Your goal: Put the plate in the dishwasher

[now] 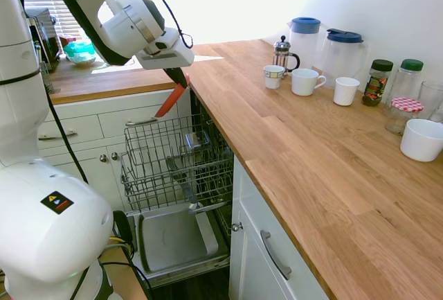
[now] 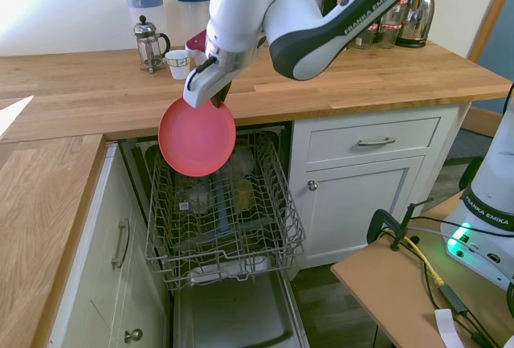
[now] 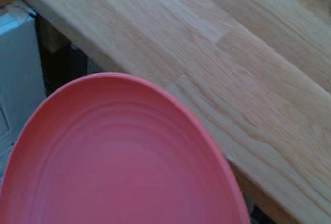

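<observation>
1. The gripper (image 2: 218, 100) has its fingers clenched on the upper rim of the plate (image 2: 197, 137), which hangs nearly upright in the air.
2. The plate (coral-red, round) is above the far left part of the upper rack (image 2: 225, 211) of the dishwasher (image 1: 181, 243), just in front of the worktop (image 2: 337, 83) edge and clear of the wires.
3. The rack is pulled out over the open door, with a few items inside it.
4. On the worktop, well apart from the plate, stand a French press (image 2: 148, 44), two blue-lidded jugs (image 2: 143, 6) and white mugs (image 1: 304, 82).
5. In the wrist view the plate (image 3: 119, 157) fills the lower part, with the wooden worktop edge behind.
</observation>
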Robot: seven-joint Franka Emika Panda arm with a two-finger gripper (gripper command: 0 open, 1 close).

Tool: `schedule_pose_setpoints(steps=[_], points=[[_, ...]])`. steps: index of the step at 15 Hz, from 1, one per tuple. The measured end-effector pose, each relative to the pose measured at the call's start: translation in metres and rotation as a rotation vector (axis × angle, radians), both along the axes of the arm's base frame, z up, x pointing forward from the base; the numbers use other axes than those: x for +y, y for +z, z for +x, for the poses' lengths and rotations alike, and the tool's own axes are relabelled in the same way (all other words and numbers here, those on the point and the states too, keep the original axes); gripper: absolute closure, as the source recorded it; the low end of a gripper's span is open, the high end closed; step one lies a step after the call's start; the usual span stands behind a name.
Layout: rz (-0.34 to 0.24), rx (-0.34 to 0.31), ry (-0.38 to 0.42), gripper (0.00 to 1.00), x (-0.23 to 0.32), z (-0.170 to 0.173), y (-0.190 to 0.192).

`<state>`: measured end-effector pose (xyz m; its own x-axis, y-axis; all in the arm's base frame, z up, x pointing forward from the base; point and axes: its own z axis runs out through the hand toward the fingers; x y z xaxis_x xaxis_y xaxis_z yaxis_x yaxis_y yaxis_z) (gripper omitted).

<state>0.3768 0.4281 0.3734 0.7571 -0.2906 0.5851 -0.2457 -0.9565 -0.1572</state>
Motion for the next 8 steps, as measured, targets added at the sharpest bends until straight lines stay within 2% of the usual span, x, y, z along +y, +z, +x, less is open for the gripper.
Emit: schedule_pose_setpoints(steps=[2,4,6,8], points=[[-0.053,-0.067,0.039,1.0,0.016,-0.019,-0.036],[-0.108,-0.105,0.05,1.0,0.024,-0.021,-0.082],[-0.126,-0.126,0.058,1.0,0.036,-0.012,-0.111],[-0.125,-0.159,0.081,1.0,0.054,-0.012,-0.115]])
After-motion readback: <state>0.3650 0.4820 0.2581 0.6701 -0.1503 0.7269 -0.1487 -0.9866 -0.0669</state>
